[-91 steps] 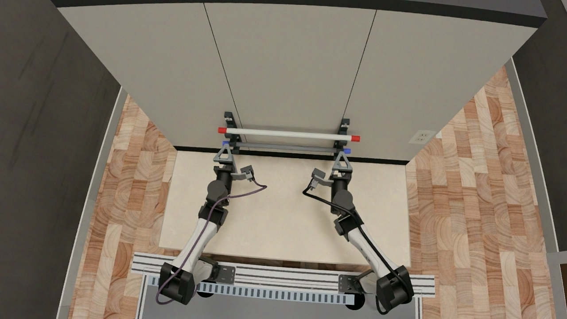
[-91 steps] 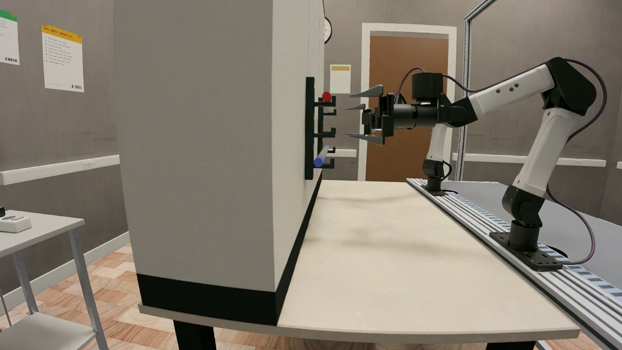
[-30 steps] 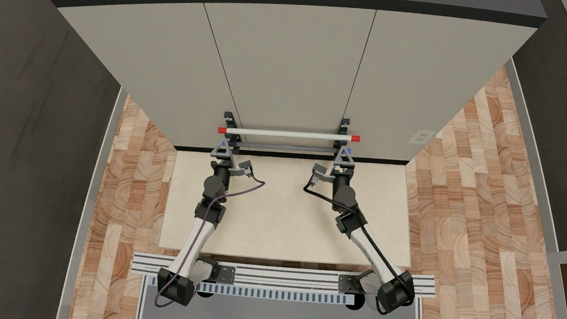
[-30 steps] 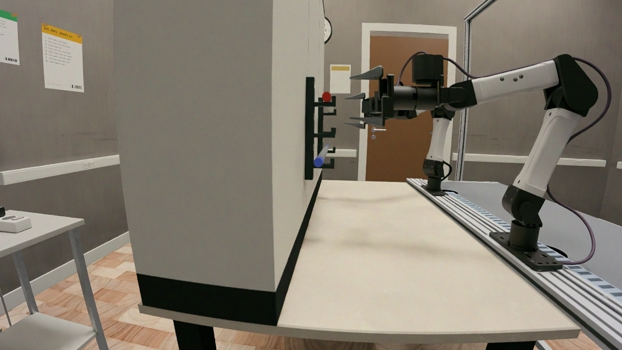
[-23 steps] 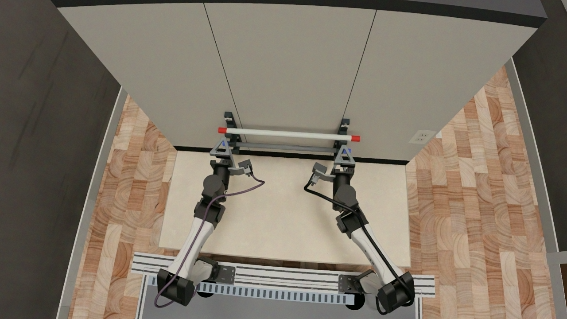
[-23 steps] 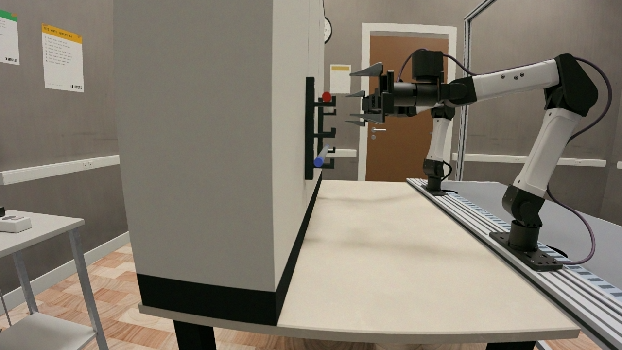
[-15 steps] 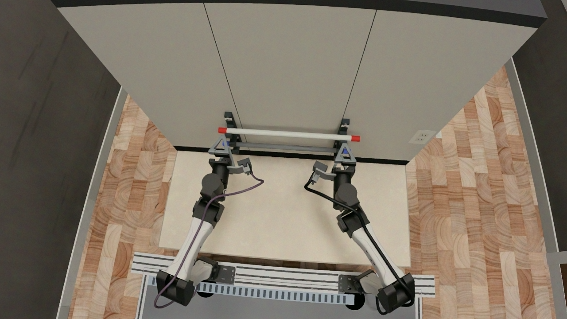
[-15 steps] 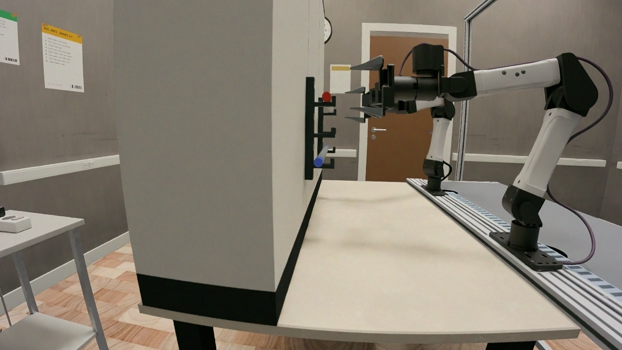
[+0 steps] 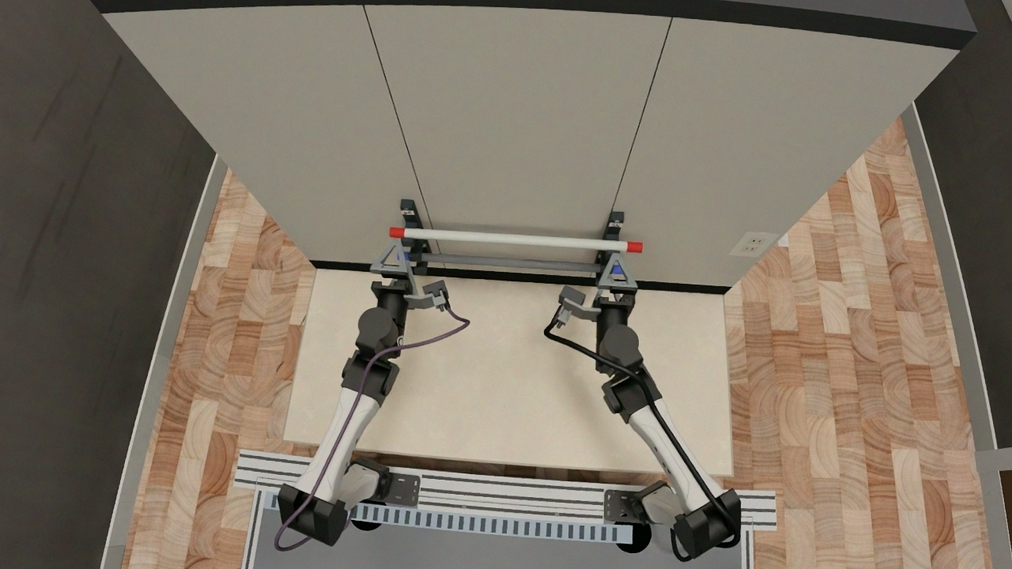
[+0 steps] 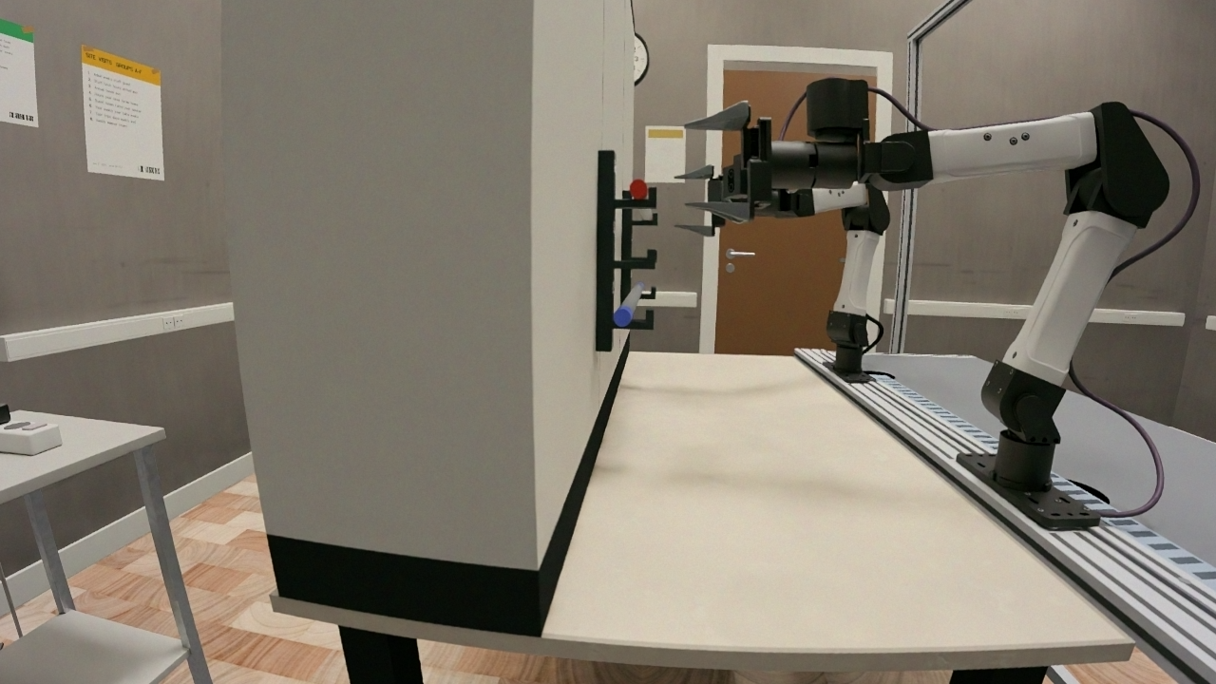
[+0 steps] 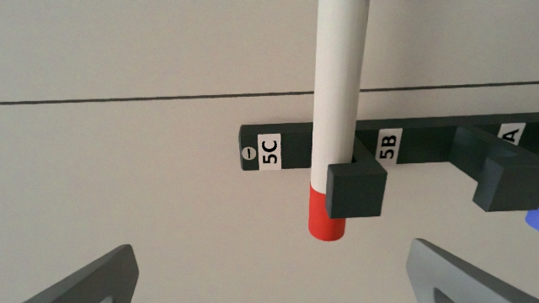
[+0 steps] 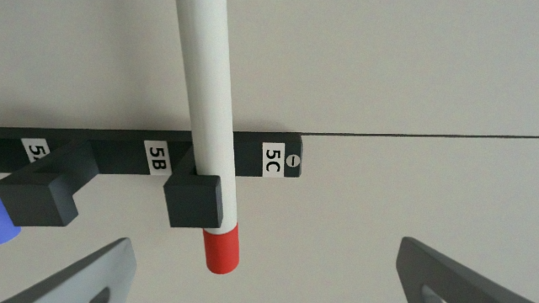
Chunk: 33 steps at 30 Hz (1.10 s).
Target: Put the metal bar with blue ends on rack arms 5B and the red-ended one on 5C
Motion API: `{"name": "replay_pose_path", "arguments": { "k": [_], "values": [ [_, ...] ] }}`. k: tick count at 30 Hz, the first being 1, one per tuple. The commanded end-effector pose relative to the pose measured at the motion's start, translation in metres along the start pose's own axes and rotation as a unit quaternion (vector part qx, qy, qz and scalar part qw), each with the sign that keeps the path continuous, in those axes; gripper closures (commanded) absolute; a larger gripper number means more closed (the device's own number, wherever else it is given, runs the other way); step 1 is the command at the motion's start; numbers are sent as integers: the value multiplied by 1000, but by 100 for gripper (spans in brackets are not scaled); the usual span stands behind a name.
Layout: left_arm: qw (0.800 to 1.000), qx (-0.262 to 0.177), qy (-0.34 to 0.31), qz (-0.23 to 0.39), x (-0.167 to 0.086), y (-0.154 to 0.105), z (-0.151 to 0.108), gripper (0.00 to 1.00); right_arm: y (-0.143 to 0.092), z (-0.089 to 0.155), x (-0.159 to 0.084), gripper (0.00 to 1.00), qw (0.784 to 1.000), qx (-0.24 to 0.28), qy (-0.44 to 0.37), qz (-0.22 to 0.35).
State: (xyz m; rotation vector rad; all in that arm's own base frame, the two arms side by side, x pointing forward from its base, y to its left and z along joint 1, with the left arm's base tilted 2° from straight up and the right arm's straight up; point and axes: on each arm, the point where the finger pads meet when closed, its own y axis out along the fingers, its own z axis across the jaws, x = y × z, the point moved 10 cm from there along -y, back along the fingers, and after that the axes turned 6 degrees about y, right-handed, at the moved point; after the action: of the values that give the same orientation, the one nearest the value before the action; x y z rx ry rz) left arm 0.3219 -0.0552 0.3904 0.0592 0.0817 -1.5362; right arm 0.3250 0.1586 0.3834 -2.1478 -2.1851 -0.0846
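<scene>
on the tall cabinet (image 9: 509, 106) (image 10: 382, 255) (image 11: 126, 55) (image 12: 379, 63), the rack (image 9: 408, 212) (image 10: 605, 255) (image 11: 296, 156) (image 12: 246, 156) carries both bars. the bar with red ends (image 9: 509, 239) (image 10: 638, 188) (image 11: 337, 93) (image 12: 208, 93) lies on the top arms, just below label 5C (image 11: 269, 151) (image 12: 273, 160), so i judge it is already at its place. the bar with blue ends (image 9: 509, 263) (image 10: 623, 316) (image 11: 534, 218) (image 12: 6, 225) lies on the lowest arms, and label 5B (image 11: 388, 146) (image 12: 158, 157) asks for the middle pair, which carries no bar.

your left gripper (image 9: 396, 243) (image 10: 687, 164) (image 11: 272, 254) and right gripper (image 9: 617, 258) (image 10: 676, 202) (image 12: 266, 249) are both wide open, holding nothing, in front of the red-ended bar.

i think the step for you is the blue one. please keep the tips back from the red-ended bar while you go down. then advance both sides together, close near the ends, and lift level until the bar passes the front lips. draw it out, raise it between the arm pairs, and lower it evenly behind the middle lips. if one side goes first, the bar may tilt and catch.
</scene>
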Motion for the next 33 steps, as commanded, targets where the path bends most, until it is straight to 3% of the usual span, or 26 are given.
{"name": "replay_pose_path", "arguments": {
  "k": [1,33],
  "values": [
    [1000,15,-6,2,-5,-4,12,0,-5,-14,-6,0,1000,-10,3,0],
    [1000,15,-6,2,-5,-4,10,0,-5,-14,-10,0,1000,-10,3,0]
  ]
}}
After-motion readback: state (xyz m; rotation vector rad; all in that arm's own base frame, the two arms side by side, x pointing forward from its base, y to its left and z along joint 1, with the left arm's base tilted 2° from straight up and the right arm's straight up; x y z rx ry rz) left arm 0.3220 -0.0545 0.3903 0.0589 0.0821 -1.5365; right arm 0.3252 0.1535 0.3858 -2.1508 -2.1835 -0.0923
